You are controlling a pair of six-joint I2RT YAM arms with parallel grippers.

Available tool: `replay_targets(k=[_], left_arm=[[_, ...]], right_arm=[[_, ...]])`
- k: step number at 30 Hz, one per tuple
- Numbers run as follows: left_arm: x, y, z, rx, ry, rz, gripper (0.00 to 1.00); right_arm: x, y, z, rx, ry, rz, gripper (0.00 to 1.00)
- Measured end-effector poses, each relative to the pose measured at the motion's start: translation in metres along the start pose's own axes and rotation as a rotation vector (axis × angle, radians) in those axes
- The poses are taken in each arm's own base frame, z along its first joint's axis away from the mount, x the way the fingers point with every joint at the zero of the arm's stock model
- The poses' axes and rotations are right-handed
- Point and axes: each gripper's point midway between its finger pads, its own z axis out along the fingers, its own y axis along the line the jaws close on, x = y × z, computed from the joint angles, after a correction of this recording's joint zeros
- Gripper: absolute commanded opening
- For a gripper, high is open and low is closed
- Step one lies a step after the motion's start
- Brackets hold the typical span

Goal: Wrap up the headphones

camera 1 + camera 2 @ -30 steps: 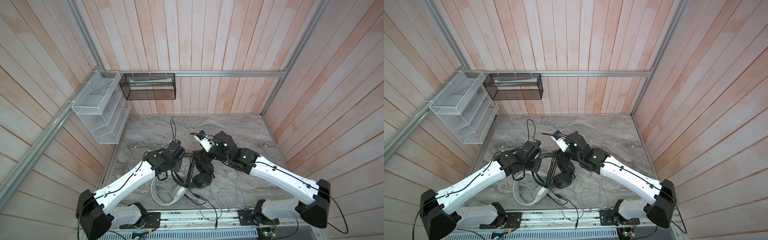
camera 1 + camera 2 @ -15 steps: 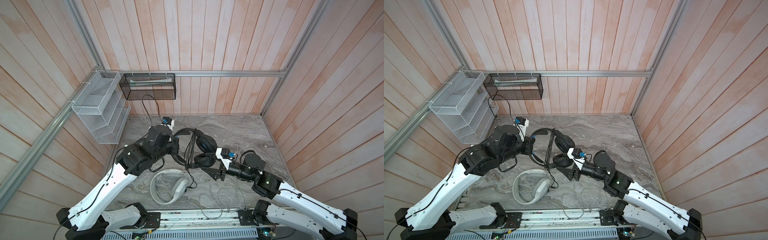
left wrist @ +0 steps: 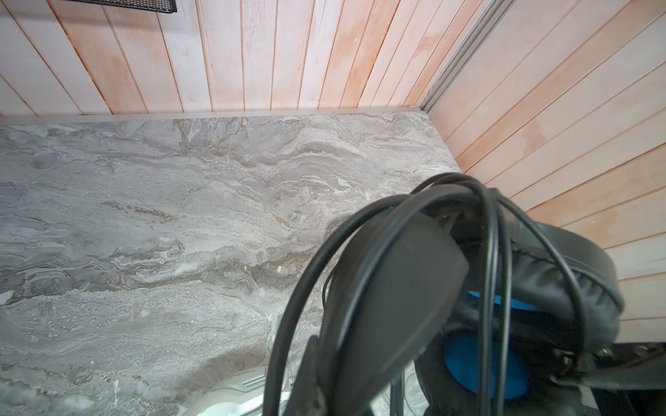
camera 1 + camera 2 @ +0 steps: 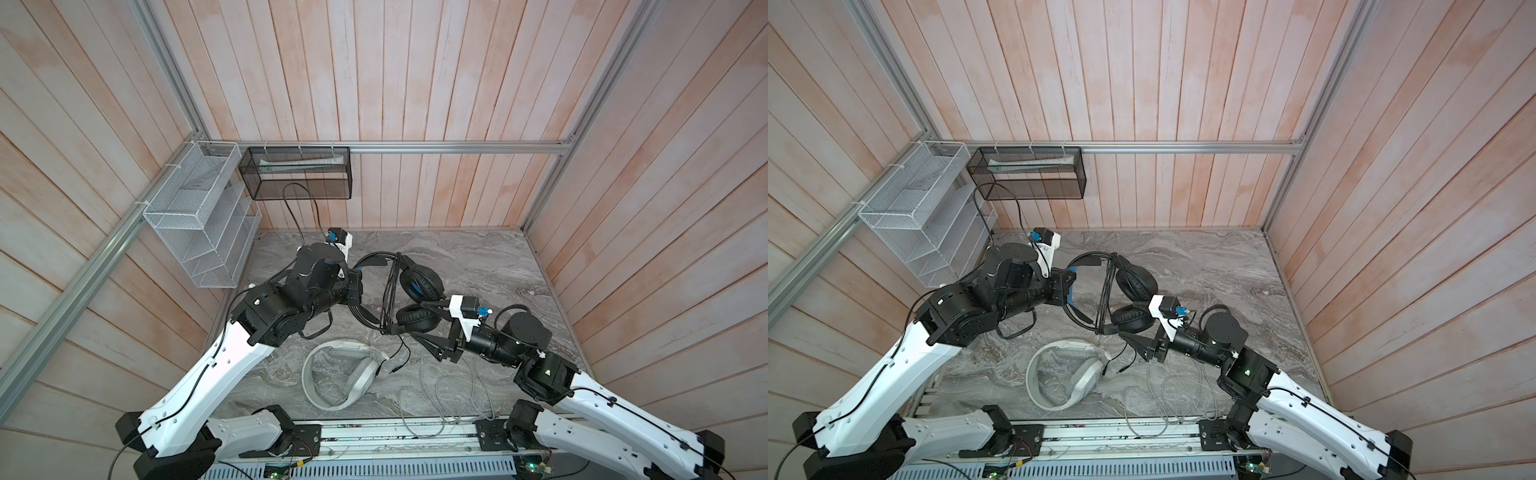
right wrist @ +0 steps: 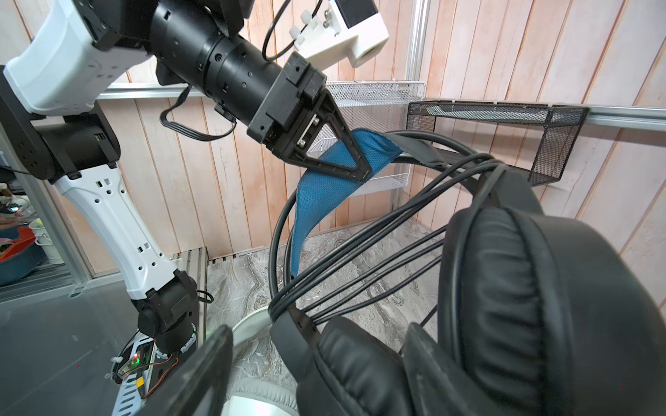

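**Item:** black headset (image 4: pixel 419 282). We find it held clear of the counter (image 4: pixel 478 257), over its middle. The headband points toward the left edge and the two earcups toward the right edge.

**Grip:** the left gripper (image 5: pixel 360 169) is pressed together on the blue inner band (image 5: pixel 324 194) and carries the headset alone.

**Cable:** the black cable (image 4: pixel 390 291) lies in several turns across the headband. The long axis of that bundle runs from rear to front. A thin loose tail (image 4: pixel 394 370) drops from its front end and reaches down beside the white-grey headset (image 4: pixel 361 374).

**Second pincer:** the right gripper (image 4: pixel 423 320) stands spread, with the lower earcup (image 5: pixel 360 363) between its jaws. We see a clear gap on one side, so we judge nothing pinched.

**Governing relation:** the tail lies just frontward of the right gripper, on the far side of the headset from the left one. We judge the right arm the nearer to take it.

**Awaiting:** the white-grey headset lies flat near the front edge. Its grey cable (image 4: pixel 435 395) sprawls unwound toward the front right corner.
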Motion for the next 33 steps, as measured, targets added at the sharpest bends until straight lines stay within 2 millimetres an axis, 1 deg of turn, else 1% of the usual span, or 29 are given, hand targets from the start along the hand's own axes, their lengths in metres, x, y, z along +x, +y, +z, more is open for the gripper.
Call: replay_targets(k=[3,5,10,13,16,18,20,22,23,24,26,29,31,33], left_arm=[[-0.004,-0.003,0.0,0.037,-0.023,-0.044,0.0],[-0.006,-0.007,0.0,0.071,-0.037,-0.086,0.0],[-0.027,-0.024,-0.001,0.18,-0.107,-0.211,0.0],[-0.036,-0.036,-0.005,0.254,-0.125,-0.253,0.0],[-0.041,-0.044,-0.005,0.29,-0.131,-0.273,0.0],[-0.045,-0.046,-0.004,0.297,-0.132,-0.276,0.0],[-0.051,-0.049,-0.003,0.304,-0.14,-0.277,0.0],[-0.061,-0.051,-0.005,0.309,-0.156,-0.278,0.0],[-0.069,-0.052,-0.007,0.313,-0.17,-0.278,0.0],[-0.075,-0.054,-0.009,0.317,-0.184,-0.279,0.0],[-0.089,-0.057,-0.016,0.332,-0.212,-0.281,0.0],[-0.102,-0.063,-0.024,0.36,-0.242,-0.281,0.0],[-0.104,-0.066,-0.026,0.375,-0.247,-0.281,0.0],[-0.103,-0.067,-0.025,0.381,-0.242,-0.279,0.0]], right_arm=[[-0.022,0.003,-0.006,0.0,-0.026,0.007,0.77],[-0.044,0.006,-0.013,-0.002,-0.062,0.011,0.77],[-0.092,0.011,-0.032,0.012,-0.123,0.029,0.77],[-0.11,0.012,-0.039,0.019,-0.145,0.044,0.77],[-0.123,0.013,-0.048,0.035,-0.158,0.046,0.78],[-0.127,0.012,-0.056,0.055,-0.171,0.039,0.81],[-0.126,0.011,-0.064,0.075,-0.184,0.03,0.83],[-0.117,0.01,-0.068,0.084,-0.191,0.023,0.83],[-0.104,0.008,-0.066,0.086,-0.179,0.021,0.84],[-0.091,0.007,-0.062,0.086,-0.161,0.022,0.84],[-0.054,0.001,-0.05,0.093,-0.104,0.034,0.83],[-0.001,-0.008,-0.034,0.109,-0.009,0.056,0.83],[0.025,-0.016,-0.022,0.128,0.048,0.07,0.82],[0.043,-0.025,-0.009,0.157,0.089,0.078,0.82]])
